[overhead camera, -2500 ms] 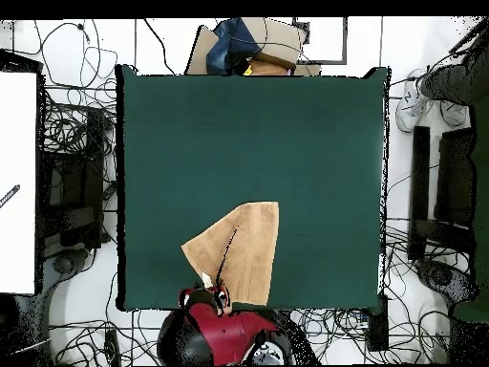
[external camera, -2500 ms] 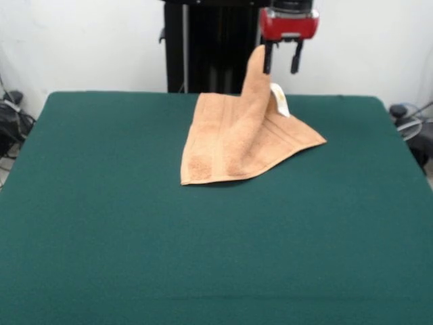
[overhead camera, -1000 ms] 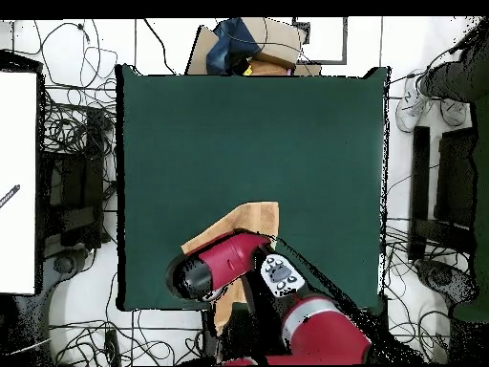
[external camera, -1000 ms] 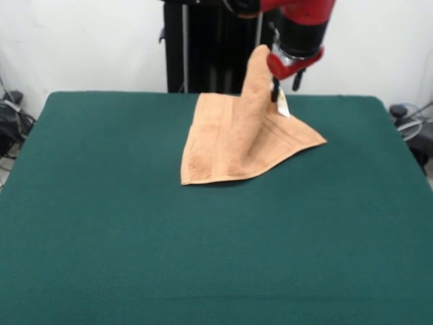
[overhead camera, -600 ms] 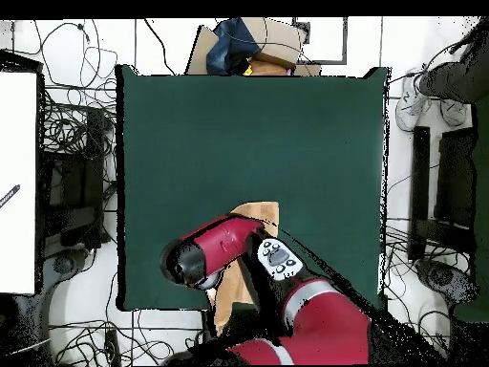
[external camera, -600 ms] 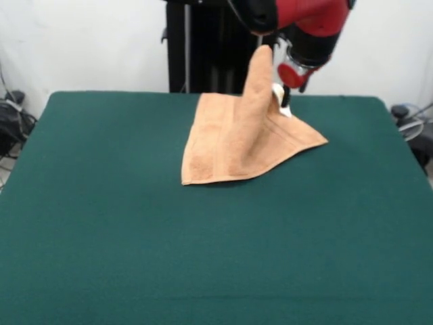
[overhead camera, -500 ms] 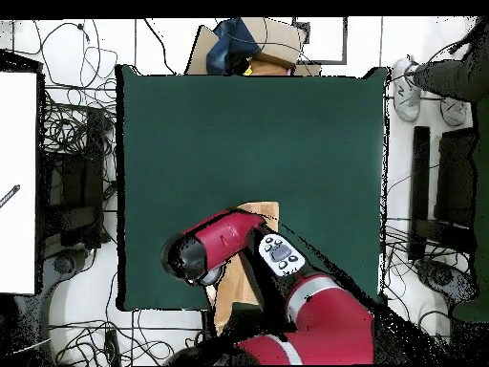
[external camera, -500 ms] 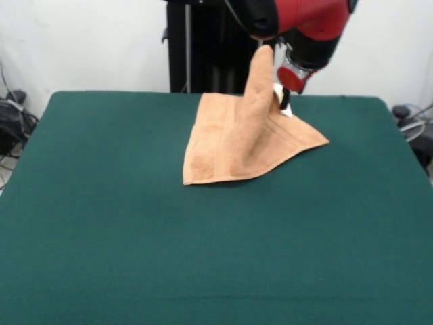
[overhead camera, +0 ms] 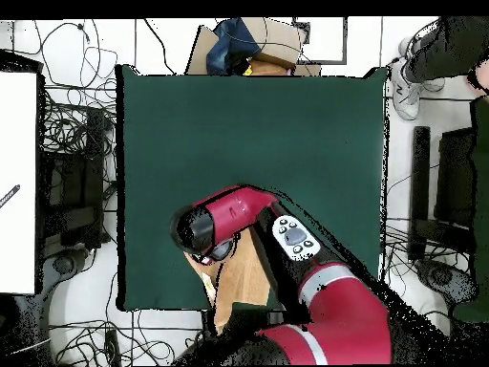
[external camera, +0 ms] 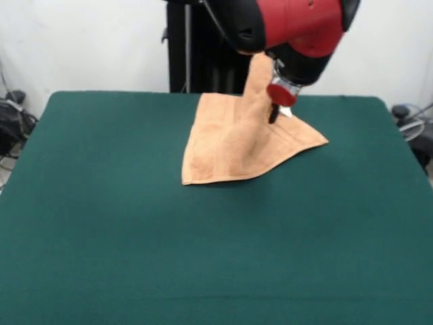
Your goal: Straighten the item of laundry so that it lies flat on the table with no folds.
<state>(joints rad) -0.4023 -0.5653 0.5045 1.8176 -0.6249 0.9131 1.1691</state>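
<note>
Jaws partly hidden behind wrist, state unclear. Gripper (external camera: 274, 112) low at towel's (external camera: 233, 145) raised fold, far side of table (external camera: 135, 250). Regrasp step; next, pinch fold, pull outward flat.

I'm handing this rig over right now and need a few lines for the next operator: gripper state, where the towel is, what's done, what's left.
Gripper: low against the raised part of the towel; open or shut cannot be told.
Light orange-brown terry towel: on the far half of the dark green felt-covered table, near the robot's side; not flat, one part stands up in a peak beside the gripper.
Done: nothing finished; the towel is not yet flat.
Left: bring the peak down, spread the towel out, remove all folds.
</note>
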